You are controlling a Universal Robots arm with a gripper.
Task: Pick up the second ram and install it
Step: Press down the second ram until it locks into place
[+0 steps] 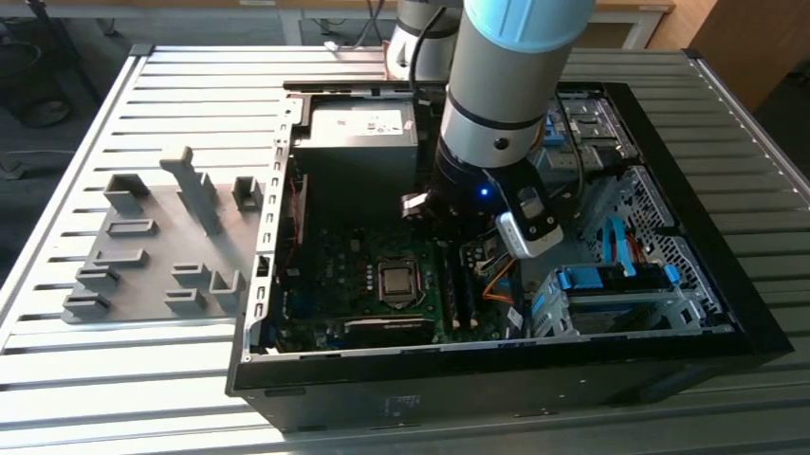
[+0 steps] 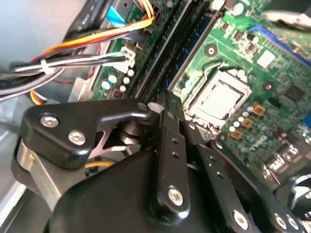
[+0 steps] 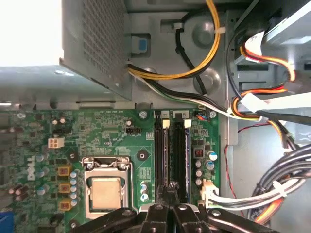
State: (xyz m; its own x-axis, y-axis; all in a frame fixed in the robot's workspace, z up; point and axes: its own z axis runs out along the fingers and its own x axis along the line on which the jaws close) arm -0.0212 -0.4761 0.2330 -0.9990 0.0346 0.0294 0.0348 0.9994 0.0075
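My gripper [image 3: 168, 208] is shut, its black fingers meeting directly over the two long black memory slots [image 3: 171, 155] on the green motherboard [image 3: 97, 131]. In the second wrist view the fingertips of the gripper [image 2: 159, 104] come together just above the same slots [image 2: 167, 53]. The second ram is hidden: no blue-green stick shows between the fingers, and I cannot tell whether the slots hold sticks. In the exterior view the arm's wrist [image 1: 487, 190] hangs inside the open PC case [image 1: 506, 365], above the slots [image 1: 458, 284].
The processor socket [image 3: 106, 191] lies beside the slots. Bundled cables [image 3: 272, 184] run close on the slots' other side, and a drive cage [image 1: 614, 294] stands at the exterior view's right. A power supply [image 1: 360, 128] fills the case's far end. Grey holder blocks [image 1: 152, 256] stand outside the case.
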